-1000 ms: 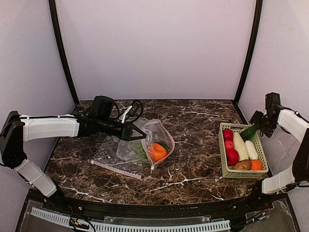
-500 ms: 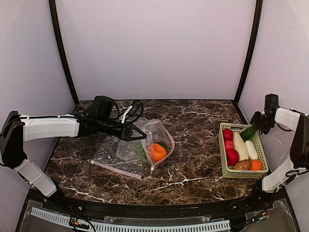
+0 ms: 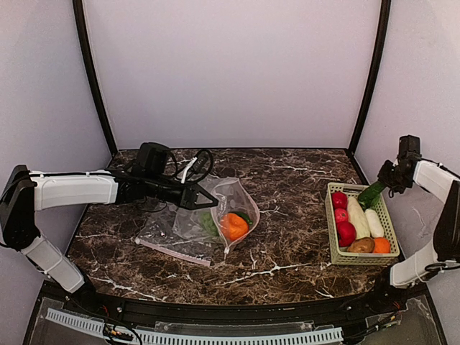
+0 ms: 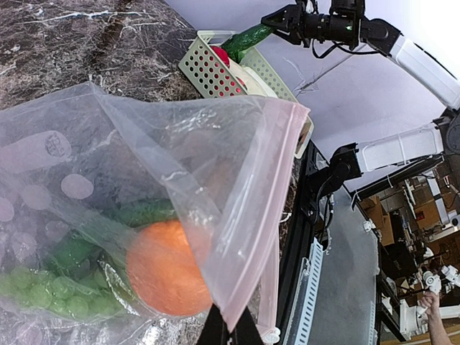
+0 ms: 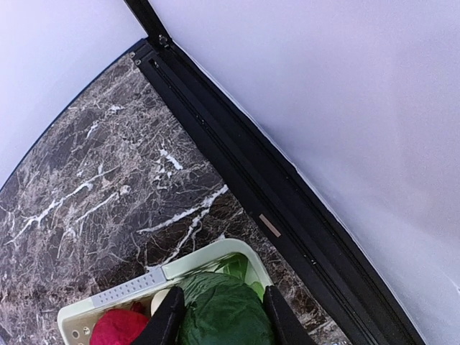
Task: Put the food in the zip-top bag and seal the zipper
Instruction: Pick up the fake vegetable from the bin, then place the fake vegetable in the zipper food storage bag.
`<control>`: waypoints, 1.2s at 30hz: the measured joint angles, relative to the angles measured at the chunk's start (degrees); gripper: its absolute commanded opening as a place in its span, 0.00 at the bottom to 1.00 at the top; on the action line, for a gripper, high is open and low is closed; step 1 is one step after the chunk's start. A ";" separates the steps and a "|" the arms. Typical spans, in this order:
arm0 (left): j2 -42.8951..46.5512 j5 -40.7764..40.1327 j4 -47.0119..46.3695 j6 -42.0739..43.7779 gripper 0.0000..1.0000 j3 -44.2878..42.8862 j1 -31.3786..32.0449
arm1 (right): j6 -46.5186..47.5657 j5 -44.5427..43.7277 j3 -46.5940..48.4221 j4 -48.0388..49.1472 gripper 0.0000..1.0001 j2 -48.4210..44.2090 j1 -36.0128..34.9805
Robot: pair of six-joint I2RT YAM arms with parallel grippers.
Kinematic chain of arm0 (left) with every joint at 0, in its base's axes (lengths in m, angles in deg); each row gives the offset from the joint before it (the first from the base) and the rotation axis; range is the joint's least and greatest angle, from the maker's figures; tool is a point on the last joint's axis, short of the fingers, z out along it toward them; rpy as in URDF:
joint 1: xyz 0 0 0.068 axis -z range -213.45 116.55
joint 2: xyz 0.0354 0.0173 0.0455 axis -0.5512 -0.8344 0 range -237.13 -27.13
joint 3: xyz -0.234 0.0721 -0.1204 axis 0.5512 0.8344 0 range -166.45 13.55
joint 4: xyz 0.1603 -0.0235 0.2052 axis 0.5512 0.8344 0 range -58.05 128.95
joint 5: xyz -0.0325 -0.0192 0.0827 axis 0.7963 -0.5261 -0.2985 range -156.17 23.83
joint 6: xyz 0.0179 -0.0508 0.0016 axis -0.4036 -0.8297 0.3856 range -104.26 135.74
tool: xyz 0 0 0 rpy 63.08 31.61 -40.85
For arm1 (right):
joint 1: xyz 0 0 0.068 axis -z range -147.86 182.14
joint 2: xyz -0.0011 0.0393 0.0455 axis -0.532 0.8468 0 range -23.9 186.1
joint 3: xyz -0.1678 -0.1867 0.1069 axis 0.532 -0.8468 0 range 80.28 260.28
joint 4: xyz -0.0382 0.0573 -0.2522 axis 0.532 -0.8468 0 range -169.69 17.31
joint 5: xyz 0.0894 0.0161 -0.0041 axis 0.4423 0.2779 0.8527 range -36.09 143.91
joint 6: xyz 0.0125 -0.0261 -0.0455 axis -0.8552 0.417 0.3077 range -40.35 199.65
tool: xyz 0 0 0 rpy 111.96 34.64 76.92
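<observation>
Your left hand (image 3: 197,200) is pinched fully closed on the upper lip of the zip-top bag (image 3: 219,212). In my judgement that grip is there to lift the lip off the table (image 3: 287,180) and prop the mouth open toward the right, where the food will come from. The bag is thin, clear, crinkly film printed with pale dots, so it sags wherever nothing holds it. Its pinkish zipper (image 4: 287,158) hangs unsealed along the open edge. Inside, a smooth round orange fruit (image 4: 162,269) rests near the mouth, with a bumpy cluster of green grapes (image 4: 43,298) and other dark green pieces deeper in. A second bag (image 3: 162,241) of the same look lies flat beneath it, touching it. Well apart to the right stands the pale green basket (image 3: 333,230), a rigid slotted plastic tray. It holds glossy red apples (image 3: 346,231), two long white radishes (image 3: 357,215) and a dull brown potato (image 3: 361,246). At its far corner your right hand (image 3: 383,187) has come to a narrow gap. Its fingers (image 5: 167,320) press against both flanks of a long, bumpy green (image 5: 223,316) cucumber that leans over the rim. That looks like a grip taken to carry it across to the waiting mouth, though the piece has not been lifted out yet.
</observation>
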 measured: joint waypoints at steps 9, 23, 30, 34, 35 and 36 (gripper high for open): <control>0.00 0.00 0.02 -0.02 0.01 0.00 -0.02 | 0.61 -2.27 2.12 -4.24 0.17 -8.24 0.02; 0.00 0.00 0.02 -0.04 0.01 0.00 -0.11 | -0.74 5.57 5.38 -15.15 0.13 -16.98 -10.03; 0.00 0.04 0.02 -0.04 0.01 0.00 -0.11 | -6.43 8.87 8.02 -17.66 0.11 -19.63 -30.34; 0.00 0.20 0.02 -0.07 0.01 0.00 -0.11 | -10.01 5.66 10.58 -17.40 0.11 -17.40 -44.02; 0.00 0.20 0.02 -0.07 0.01 0.00 -0.11 | -10.78 4.87 11.17 -17.07 0.10 -16.63 -47.25; 0.00 0.20 0.02 -0.07 0.01 0.00 -0.11 | -11.63 3.80 11.89 -16.74 0.10 -15.65 -50.62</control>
